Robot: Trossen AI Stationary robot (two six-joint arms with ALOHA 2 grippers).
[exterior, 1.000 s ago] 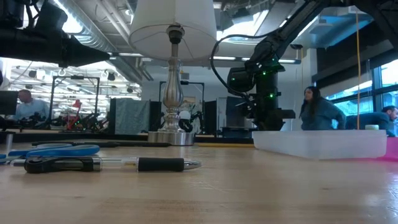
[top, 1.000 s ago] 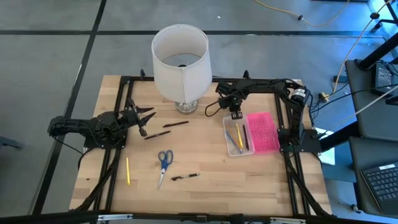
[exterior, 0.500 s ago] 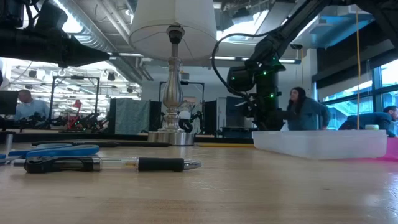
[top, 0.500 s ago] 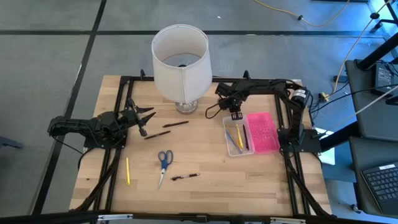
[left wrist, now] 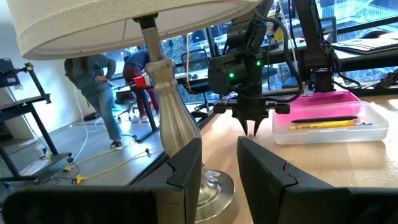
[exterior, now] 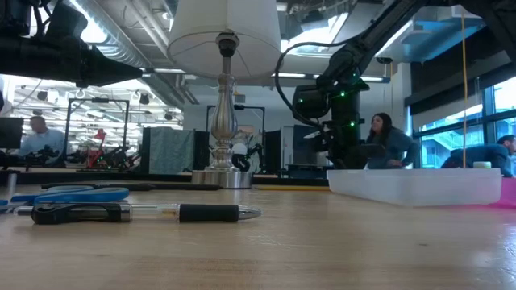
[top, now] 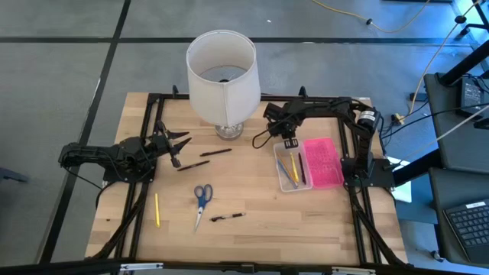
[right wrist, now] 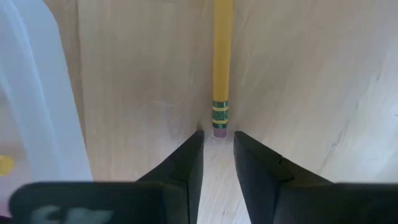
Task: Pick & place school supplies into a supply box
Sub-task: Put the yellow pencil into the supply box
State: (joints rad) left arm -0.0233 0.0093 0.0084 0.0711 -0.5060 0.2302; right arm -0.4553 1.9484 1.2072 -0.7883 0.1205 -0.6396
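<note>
Yellow pencil before narrow-gapped right claw, left claw empty, no readable writing.

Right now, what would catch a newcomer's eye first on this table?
The tall white lamp dominates the table's far edge. Right of it, the bright pink lid lies beside the clear supply box, with the right tool poised just beyond the box. Blue-handled scissors lie mid-table.
</note>
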